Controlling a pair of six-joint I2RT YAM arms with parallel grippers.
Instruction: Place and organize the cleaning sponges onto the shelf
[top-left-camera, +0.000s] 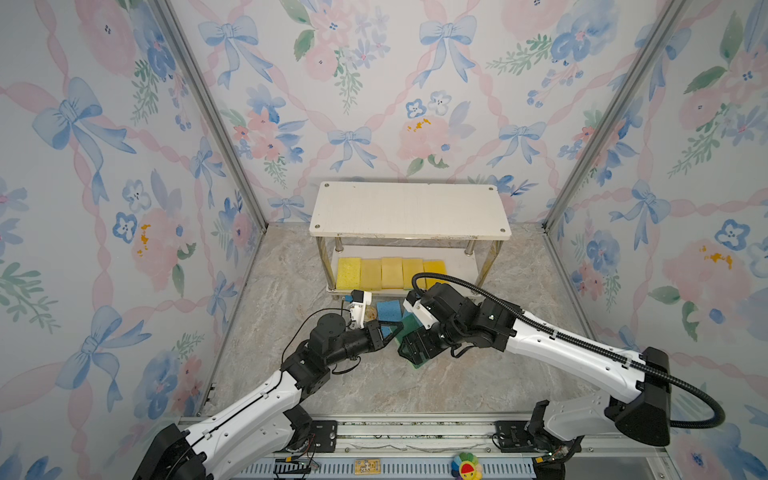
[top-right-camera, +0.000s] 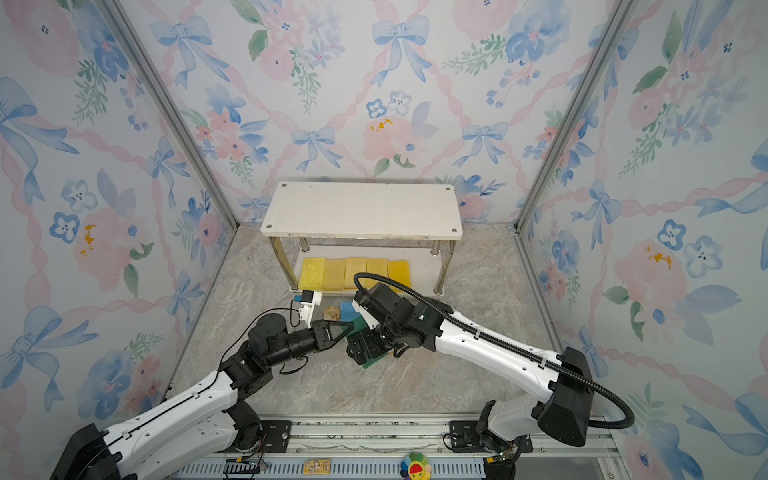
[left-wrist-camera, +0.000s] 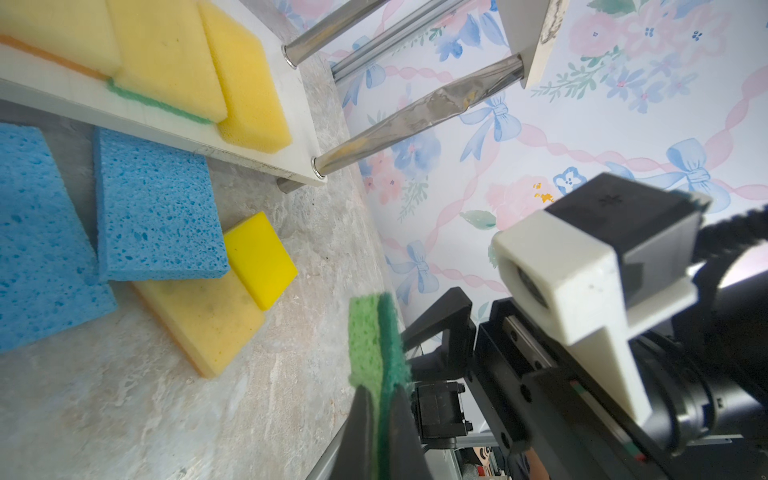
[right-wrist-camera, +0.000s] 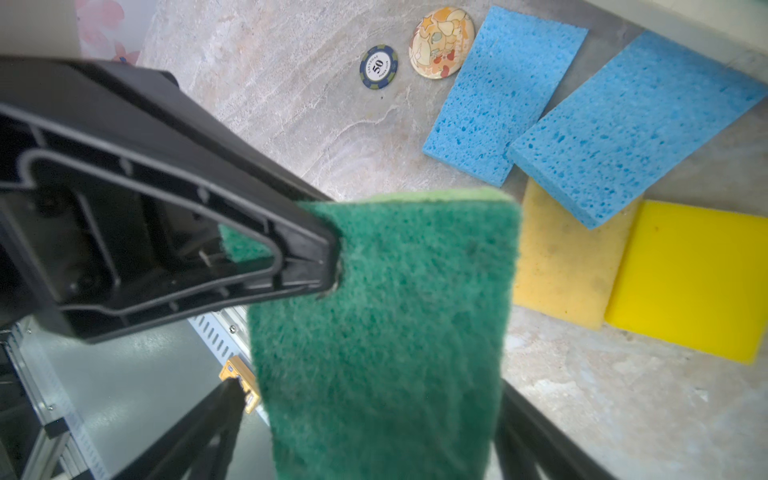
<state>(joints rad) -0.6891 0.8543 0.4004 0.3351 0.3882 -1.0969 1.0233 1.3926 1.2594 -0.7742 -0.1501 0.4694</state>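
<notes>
White arms (top-left-camera: 249, 411), black joints (top-left-camera: 332, 332), ribbed cable (top-left-camera: 552, 331)

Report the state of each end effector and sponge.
Left end effector: shut on green sponge.
Right end effector: open, astride it.
Green sponge: held off the floor.
Blue sponge beside round badge: flat on floor.
Other blue sponge: flat, overlapping pale yellow sponge.
Bright yellow sponge: flat on floor.
Shelf: five yellow sponges rowed on lower board.

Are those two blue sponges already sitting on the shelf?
No, both blue sponges lie on the marbled surface in front of the shelf, not on either of its boards.
</notes>
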